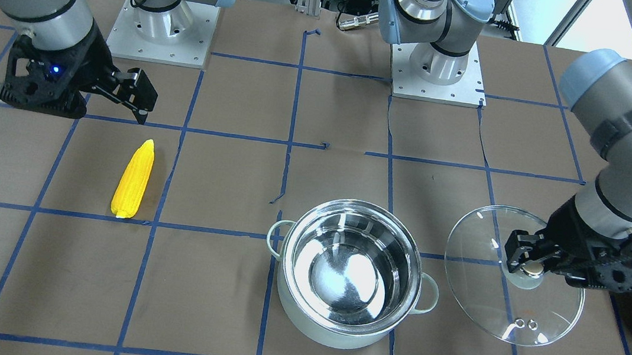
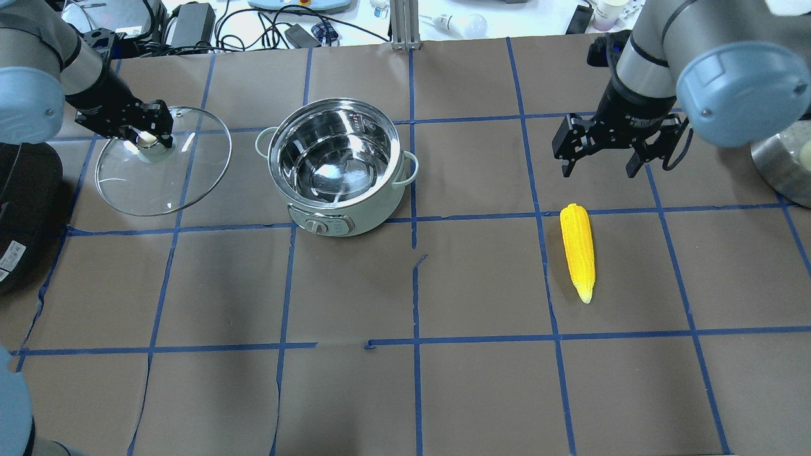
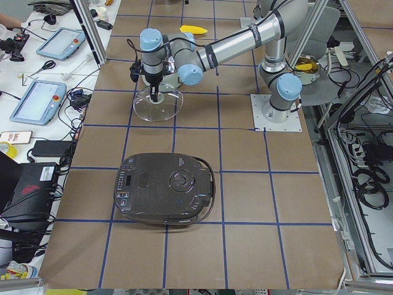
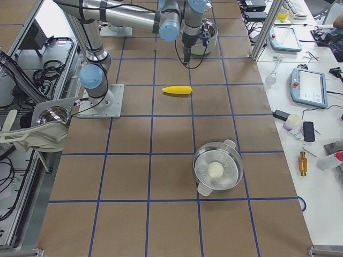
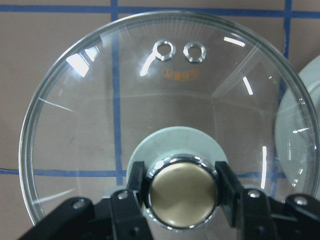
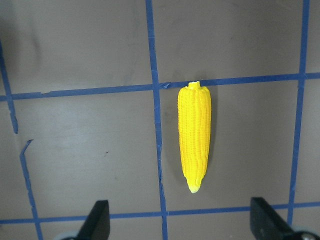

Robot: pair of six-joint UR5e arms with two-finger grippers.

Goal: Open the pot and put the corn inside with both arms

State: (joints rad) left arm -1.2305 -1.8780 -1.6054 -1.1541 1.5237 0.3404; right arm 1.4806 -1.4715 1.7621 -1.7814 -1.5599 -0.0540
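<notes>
The pot (image 2: 370, 209) stands uncovered near the middle of the table (image 2: 481, 392), its shiny steel inside showing. The left gripper (image 2: 147, 136) has its 2 fingers clamped on the knob of the glass lid (image 2: 168, 187), which hangs in the air just beside the pot on the robot's left. The right gripper (image 2: 599, 170) hangs above the corn (image 2: 578, 250), spread wide and holding nothing. The corn lies flat, well apart from the pot.

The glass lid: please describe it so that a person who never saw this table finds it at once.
Find the open pale-green pot on the brown table. Beside it, on the robot's left, is a clear round lid. The fingers of the left gripper clamp its knob, and it alone is transparent.
</notes>
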